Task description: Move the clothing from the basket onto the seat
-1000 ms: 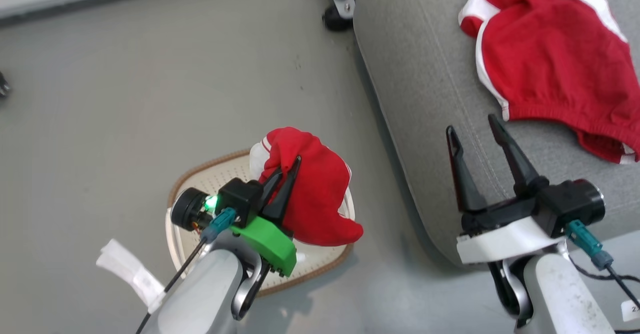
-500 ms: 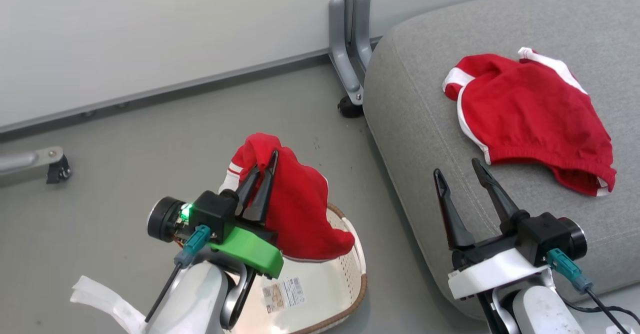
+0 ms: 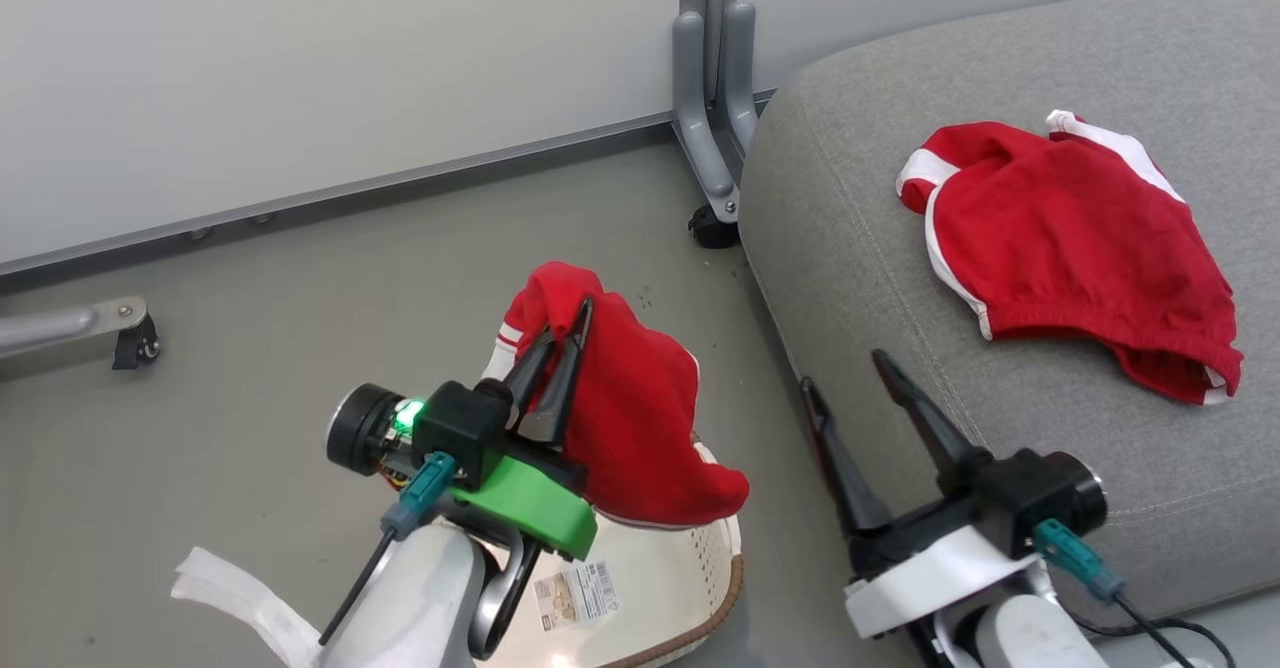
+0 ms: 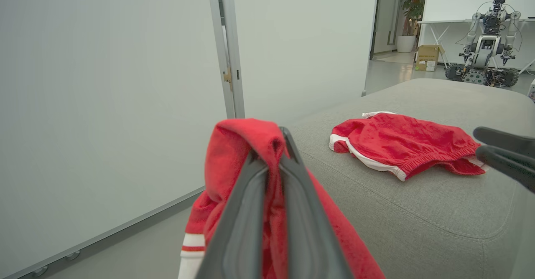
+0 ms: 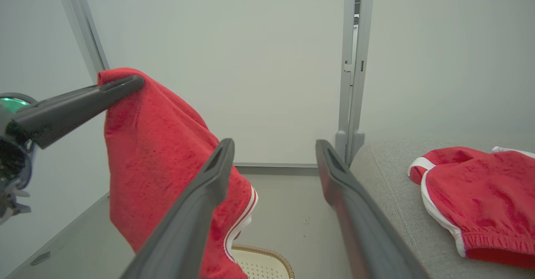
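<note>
Head view: left gripper [image 3: 566, 320], clamped on the soft red white-striped garment [image 3: 640, 418], should clear the edge of the grey fabric seat [image 3: 880, 278] before releasing.

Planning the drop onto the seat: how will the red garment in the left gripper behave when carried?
Probably floppy: the red fabric garment drapes from the shut left gripper. Likely light: a fingertip pinch holds it. It may land crumpled on the grey fabric seat.

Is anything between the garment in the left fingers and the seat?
Only the open right gripper, hovering at the seat's near edge, right of the held garment in the left gripper. The other garment lies farther back on it.
</note>
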Robot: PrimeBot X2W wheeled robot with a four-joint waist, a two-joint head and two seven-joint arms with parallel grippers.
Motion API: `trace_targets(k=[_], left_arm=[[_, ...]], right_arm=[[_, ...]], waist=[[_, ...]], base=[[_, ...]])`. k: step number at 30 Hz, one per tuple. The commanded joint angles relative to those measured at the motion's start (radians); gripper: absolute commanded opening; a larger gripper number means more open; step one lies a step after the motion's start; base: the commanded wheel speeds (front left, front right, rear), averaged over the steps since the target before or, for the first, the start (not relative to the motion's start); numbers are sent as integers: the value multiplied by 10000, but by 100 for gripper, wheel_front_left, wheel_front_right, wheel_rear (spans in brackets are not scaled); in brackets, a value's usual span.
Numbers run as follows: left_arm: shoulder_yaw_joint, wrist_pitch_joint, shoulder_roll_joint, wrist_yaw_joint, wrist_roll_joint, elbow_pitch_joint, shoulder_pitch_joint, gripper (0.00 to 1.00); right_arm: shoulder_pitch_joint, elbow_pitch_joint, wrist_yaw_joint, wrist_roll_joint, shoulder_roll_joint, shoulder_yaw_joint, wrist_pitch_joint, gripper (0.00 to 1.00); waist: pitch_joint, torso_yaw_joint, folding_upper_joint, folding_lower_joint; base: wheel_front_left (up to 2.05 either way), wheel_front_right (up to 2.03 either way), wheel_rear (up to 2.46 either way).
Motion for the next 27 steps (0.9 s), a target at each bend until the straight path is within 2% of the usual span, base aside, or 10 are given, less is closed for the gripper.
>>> trace_targets(k=[1, 10, 14, 23, 24, 25, 27], left_arm=[[-88, -35, 1, -66, -152, -2, -180, 0], [-1438, -36, -12, -141, -1491, -526, -697, 0], [-1964, -35, -8, -81, -1935, -1012, -923, 0], [-2652, -35, -9, 200, -2055, -1445, -1284, 0], [-2661, -35, -10, 217, -2031, -1427, -1291, 0], [-2674, -35, -10, 232, -1994, -1391, -1286, 0], [-2694, -35, -10, 252, -1916, -1324, -1281, 0]], right_arm=[[-231, 14, -9, 90, -32, 239, -29, 100], [-855, 597, -10, 533, -15, 1744, -29, 100], [-925, 1155, -10, 463, -126, 1797, -29, 100], [-658, 1947, -10, 115, -189, 1529, -29, 100], [-682, 1964, -10, 102, -179, 1554, -29, 40], [-712, 1975, -9, 125, -176, 1614, -29, 0], [-796, 1999, -10, 194, -191, 1692, -29, 0]], waist=[[25, 26, 0, 1], [102, 236, 0, 1], [95, 372, 0, 1], [92, 517, 0, 1], [104, 514, 0, 1], [117, 514, 0, 1], [153, 511, 0, 1]], base=[[0, 0, 0], [0, 0, 0], [0, 0, 0], [0, 0, 0], [0, 0, 0], [0, 0, 0], [0, 0, 0]])
